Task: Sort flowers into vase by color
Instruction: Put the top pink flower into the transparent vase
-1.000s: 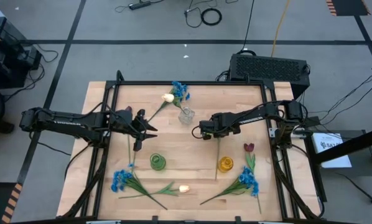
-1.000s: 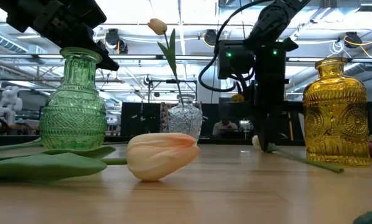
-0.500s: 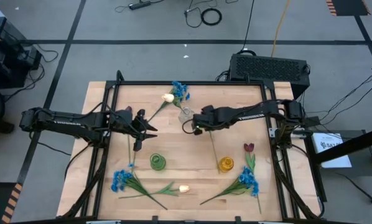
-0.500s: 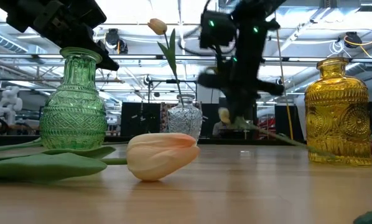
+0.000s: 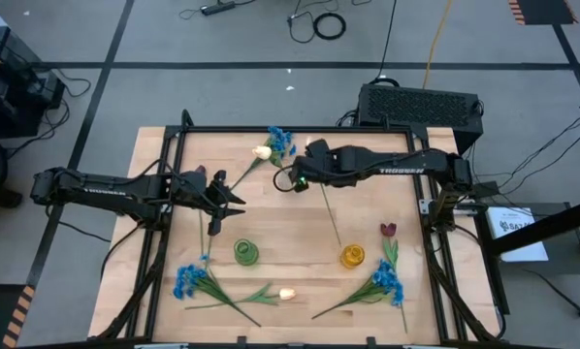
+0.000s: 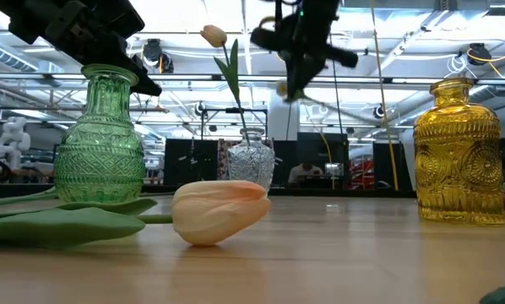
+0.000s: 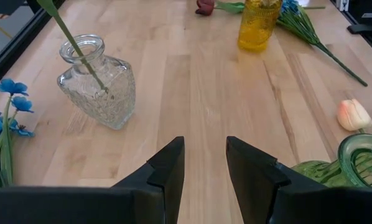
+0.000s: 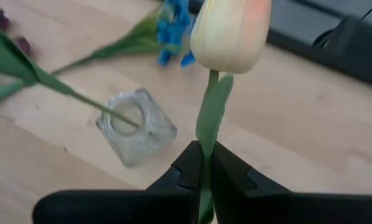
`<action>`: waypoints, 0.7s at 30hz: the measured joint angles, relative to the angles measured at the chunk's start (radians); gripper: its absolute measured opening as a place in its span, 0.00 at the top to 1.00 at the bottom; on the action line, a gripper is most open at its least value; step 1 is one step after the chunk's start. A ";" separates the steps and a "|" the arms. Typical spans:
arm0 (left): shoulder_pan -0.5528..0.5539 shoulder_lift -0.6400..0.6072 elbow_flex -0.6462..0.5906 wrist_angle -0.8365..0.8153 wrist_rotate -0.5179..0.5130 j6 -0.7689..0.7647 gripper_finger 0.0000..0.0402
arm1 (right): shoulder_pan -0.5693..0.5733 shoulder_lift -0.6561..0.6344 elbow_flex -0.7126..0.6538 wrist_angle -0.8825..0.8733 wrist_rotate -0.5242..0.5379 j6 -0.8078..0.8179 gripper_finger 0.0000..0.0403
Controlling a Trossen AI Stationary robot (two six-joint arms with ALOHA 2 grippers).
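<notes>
Cream-peach tulip, thin stem clamped, faceted glass vase

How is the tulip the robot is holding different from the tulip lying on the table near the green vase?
The held tulip is up in the air, its stem clamped in the right pincer close to the clear vase. The lying tulip rests flat on the table, untouched by either pincer. The held one's stem trails down toward the yellow vase; the lying one's stem lies on the wood. Both have cream-peach blooms and green stems.
</notes>
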 joint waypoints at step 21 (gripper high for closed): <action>-0.001 0.000 0.000 -0.004 0.000 -0.081 0.69 | 0.032 -0.036 0.552 -0.068 0.185 -0.584 0.96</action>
